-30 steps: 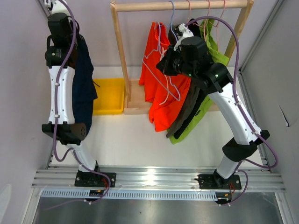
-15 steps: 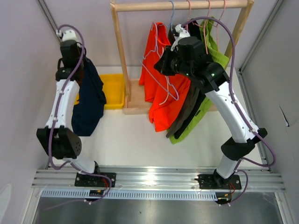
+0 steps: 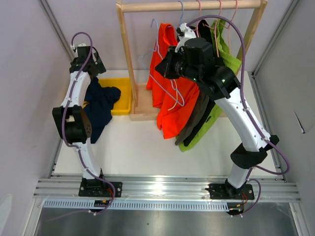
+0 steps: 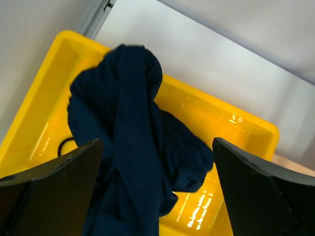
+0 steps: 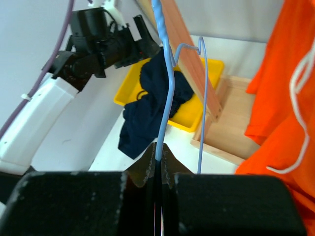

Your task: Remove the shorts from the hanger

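Gaping left end effector (image 4: 156,142) overhangs shorts (image 4: 133,113); right end effector (image 5: 158,150) pinches hanger (image 5: 170,78).

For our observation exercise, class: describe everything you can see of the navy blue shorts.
The navy blue shorts are soft, dark, plain fabric, crumpled into a loose heap and off any hanger. They lie partly inside the yellow bin, with one end spilling over its near rim onto the white table. The left pincer hangs open above them, not gripping them.
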Robot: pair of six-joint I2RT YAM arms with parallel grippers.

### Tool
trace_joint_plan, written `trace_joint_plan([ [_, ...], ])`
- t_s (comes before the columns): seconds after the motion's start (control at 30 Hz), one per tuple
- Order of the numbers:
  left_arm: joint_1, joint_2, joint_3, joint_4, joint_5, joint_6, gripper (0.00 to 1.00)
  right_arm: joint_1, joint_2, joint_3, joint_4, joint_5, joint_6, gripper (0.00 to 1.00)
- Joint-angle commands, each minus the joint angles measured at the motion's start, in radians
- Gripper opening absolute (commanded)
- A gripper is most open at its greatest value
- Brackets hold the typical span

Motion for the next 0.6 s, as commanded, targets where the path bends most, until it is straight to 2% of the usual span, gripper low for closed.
trace_joint_plan([
  [0.0, 0.013, -0.126, -0.067, -0.074, 0.004, -0.096, 0.99, 0.024, -0.003, 0.087, 0.068, 0.002, -0.027, 0.00],
  [0.07, 0.007, -0.215, -0.148, 0.015, 0.026, -0.097, 0.99, 0.021, 0.019, 0.148, 0.077, 0.008, -0.040, 0.00],
  [0.1, 0.002, -0.296, -0.250, 0.034, 0.028, -0.094, 0.99, 0.021, 0.046, 0.171, 0.080, 0.011, -0.045, 0.00],
  [0.17, -0.005, -0.364, -0.328, 0.058, 0.037, -0.088, 0.99, 0.008, 0.074, 0.208, 0.096, 0.014, -0.048, 0.00],
  [0.3, -0.028, -0.538, -0.511, 0.097, 0.063, -0.085, 0.99, -0.013, 0.112, 0.211, 0.221, 0.057, -0.054, 0.00],
  [0.33, -0.048, -0.579, -0.616, 0.120, 0.066, -0.082, 0.99, -0.018, 0.137, 0.210, 0.247, 0.065, -0.053, 0.00],
  [0.43, -0.076, -0.723, -0.704, 0.144, 0.067, -0.091, 0.99, -0.039, 0.210, 0.248, 0.306, 0.089, -0.043, 0.00],
  [0.57, -0.179, -0.870, -0.780, 0.134, 0.026, -0.093, 0.99, -0.050, 0.279, 0.257, 0.387, 0.141, -0.071, 0.00],
])
